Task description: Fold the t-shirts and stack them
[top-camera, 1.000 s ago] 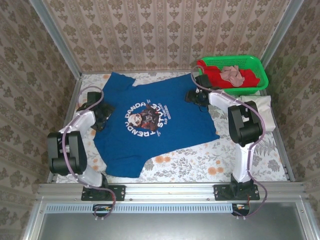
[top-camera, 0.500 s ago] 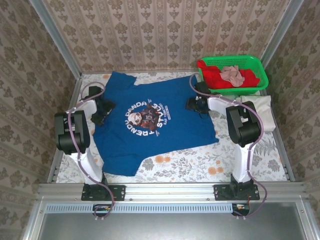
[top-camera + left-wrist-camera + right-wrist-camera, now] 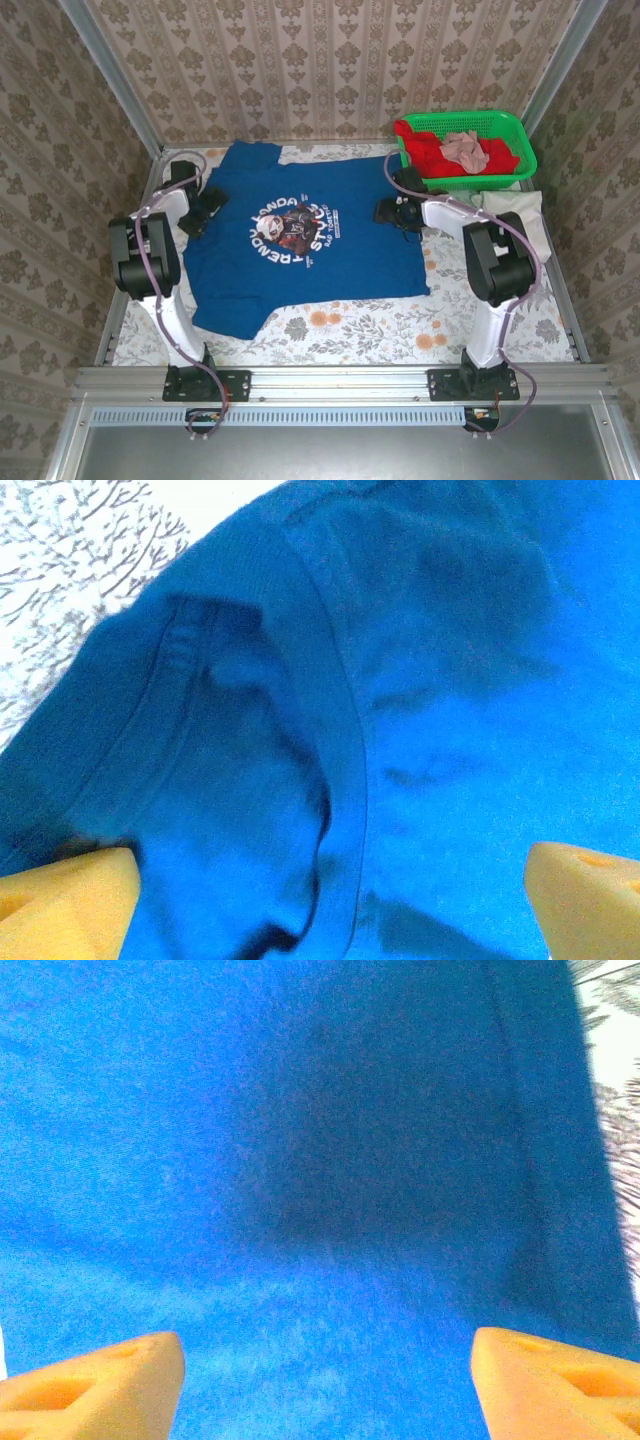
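Your left gripper stands wide apart, nothing between its yellow fingers, just above a stitched hem of the blue t-shirt. Your right gripper is likewise apart over plain blue cloth. The wrist views give you seams and shadows; the top view gives the layout. The blue shirt lies spread print-up on the flowered tablecloth between both arms. The cream t-shirt sits beside the right arm, near the green basket holding red cloth.

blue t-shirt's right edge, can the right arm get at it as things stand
Probably yes: the right end effector is open directly over that edge of the blue t-shirt, with nothing between it and the cloth.
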Robot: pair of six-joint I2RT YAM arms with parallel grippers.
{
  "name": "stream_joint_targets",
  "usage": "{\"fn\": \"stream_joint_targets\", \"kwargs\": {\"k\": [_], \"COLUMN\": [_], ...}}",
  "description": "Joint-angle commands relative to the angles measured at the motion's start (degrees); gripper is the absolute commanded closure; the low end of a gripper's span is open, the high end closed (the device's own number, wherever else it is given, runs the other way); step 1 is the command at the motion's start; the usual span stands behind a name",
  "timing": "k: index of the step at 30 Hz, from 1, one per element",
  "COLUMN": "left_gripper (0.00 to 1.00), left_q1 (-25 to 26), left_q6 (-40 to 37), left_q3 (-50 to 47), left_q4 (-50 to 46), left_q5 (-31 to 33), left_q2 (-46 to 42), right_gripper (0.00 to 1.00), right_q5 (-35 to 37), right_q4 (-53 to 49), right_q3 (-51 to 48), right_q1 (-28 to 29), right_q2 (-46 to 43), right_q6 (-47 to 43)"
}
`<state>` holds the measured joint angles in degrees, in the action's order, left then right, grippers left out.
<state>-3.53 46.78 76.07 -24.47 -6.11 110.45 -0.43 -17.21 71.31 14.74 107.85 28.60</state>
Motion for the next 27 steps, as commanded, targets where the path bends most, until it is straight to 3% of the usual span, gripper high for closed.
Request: {"fn": "stream_joint_targets", "kwargs": {"k": [1,8,14,17,21,27], "left_gripper": [0.00,0.00,0.00,0.06,0.18,0.41], "left_q1": [1.46,2.07,-0.19,-1.62,-4.52,-5.94], "left_q6": [-1.45,-0.92,1.29,3.83,1.92,-0.60], "left_q3": [-3.58,-19.28,-29.07,-33.79,-39.51,-42.04], "left_q4": [-2.37,-10.58,-26.11,-31.46,-30.75,-28.76], "left_q5": [2.22,6.48,7.64,8.35,5.21,-1.68], "left_q2": [-10.81,-33.30,-51.07,-57.28,-59.41,-52.07], "right_gripper": [0.22,0.21,0.21,0.21,0.21,0.21], "right_q5": [-0.26,-1.22,-3.86,-4.99,-5.92,-6.53], "right_q4": [-1.31,-7.54,-12.14,-13.19,-16.12,-15.41], "right_q3": [-2.41,-6.52,-11.59,-14.47,-18.58,-23.05], "right_q1": [0.01,0.00,0.39,1.41,3.18,3.71], "right_q2": [-7.87,-18.38,-29.15,-33.23,-36.11,-37.03], "right_q6": [-1.78,-6.22,-4.52,-3.20,-1.81,0.14]}}
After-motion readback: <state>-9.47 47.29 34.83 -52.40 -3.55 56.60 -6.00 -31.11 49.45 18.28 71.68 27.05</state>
